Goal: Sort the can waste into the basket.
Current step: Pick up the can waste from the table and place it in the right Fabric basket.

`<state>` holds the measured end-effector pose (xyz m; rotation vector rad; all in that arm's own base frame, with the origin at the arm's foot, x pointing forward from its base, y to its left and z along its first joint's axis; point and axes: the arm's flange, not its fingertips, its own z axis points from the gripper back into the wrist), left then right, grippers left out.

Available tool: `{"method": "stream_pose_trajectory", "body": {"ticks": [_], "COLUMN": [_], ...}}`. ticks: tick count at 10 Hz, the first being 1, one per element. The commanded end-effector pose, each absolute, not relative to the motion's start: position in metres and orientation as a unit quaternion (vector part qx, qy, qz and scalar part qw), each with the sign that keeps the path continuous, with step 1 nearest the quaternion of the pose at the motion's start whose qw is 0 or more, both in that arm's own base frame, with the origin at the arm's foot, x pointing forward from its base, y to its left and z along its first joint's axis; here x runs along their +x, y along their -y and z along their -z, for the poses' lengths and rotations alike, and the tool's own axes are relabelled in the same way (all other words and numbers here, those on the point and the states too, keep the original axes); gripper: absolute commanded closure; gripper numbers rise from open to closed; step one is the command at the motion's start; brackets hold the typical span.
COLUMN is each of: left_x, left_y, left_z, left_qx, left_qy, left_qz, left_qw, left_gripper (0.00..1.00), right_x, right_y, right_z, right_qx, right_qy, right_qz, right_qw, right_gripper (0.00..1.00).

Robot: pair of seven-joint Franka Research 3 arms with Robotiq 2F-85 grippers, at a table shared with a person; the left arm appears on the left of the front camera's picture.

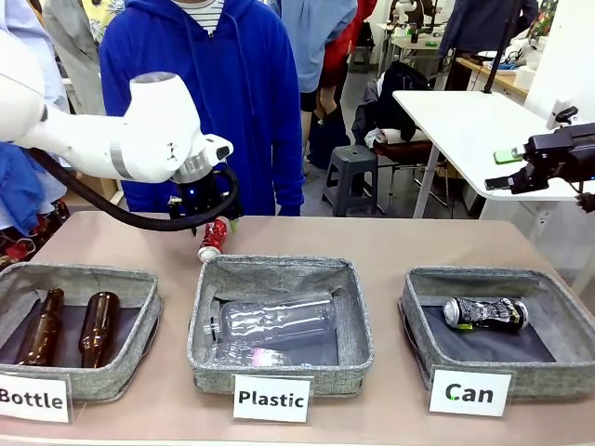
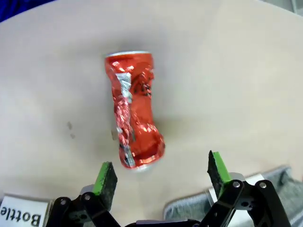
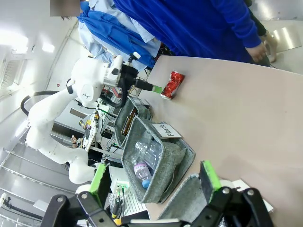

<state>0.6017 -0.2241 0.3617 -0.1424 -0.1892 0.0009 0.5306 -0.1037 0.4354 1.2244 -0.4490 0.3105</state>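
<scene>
The red crushed can lies on the table just behind the middle basket. My left gripper hangs right above it, open. In the left wrist view the red can lies lengthwise ahead of the left gripper, and only its near end reaches the level of the spread green pads. The black-and-silver can lies inside the grey "Can" basket at the right. My right gripper is raised off the table's right end, open and holding nothing. The right wrist view shows the red can far off.
The "Plastic" basket holds clear bottles, and the "Bottle" basket at the left holds two brown glass bottles. A person in a blue hoodie stands at the far edge behind the left gripper. Bare tabletop lies between the baskets and the far edge.
</scene>
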Motion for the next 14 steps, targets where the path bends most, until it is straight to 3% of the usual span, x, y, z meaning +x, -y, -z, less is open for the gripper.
{"method": "stream_pose_trajectory", "body": {"ticks": [1, 7, 8, 9, 10, 12, 13, 14], "left_x": [0.623, 0.64, 0.641, 0.642, 0.642, 0.641, 0.641, 0.641], "left_y": [0.23, 0.227, 0.226, 0.226, 0.226, 0.225, 0.226, 0.226], "left_z": [-0.349, -0.314, -0.313, -0.313, -0.313, -0.314, -0.314, -0.315], "left_qx": [-0.055, -0.008, -0.001, 0.002, 0.004, 0.005, 0.006, 0.007], "left_qy": [0.085, 0.082, 0.089, 0.092, 0.095, 0.1, 0.102, 0.104], "left_qz": [-0.02, -0.053, -0.062, -0.067, -0.065, -0.067, -0.068, -0.067], "left_qw": [0.995, 0.995, 0.994, 0.994, 0.993, 0.993, 0.992, 0.992], "left_gripper": [0.0, 0.0, 0.46, 0.58, 1.0, 1.0, 0.85, 0.94], "right_x": [0.529, 0.529, 0.529, 0.529, 0.529, 0.529, 0.529, 0.529], "right_y": [0.103, 0.103, 0.103, 0.103, 0.103, 0.103, 0.103, 0.103], "right_z": [-0.437, -0.437, -0.437, -0.437, -0.437, -0.437, -0.437, -0.437], "right_qx": [0.559, 0.559, 0.559, 0.559, 0.559, 0.559, 0.559, 0.559], "right_qy": [0.213, 0.213, 0.213, 0.213, 0.213, 0.213, 0.213, 0.213], "right_qz": [-0.15, -0.15, -0.15, -0.15, -0.15, -0.15, -0.15, -0.15], "right_qw": [0.787, 0.787, 0.787, 0.787, 0.787, 0.787, 0.787, 0.787], "right_gripper": [0.0, 0.0, 0.0, 0.0, 0.0, 0.0, 0.0, 0.0]}}
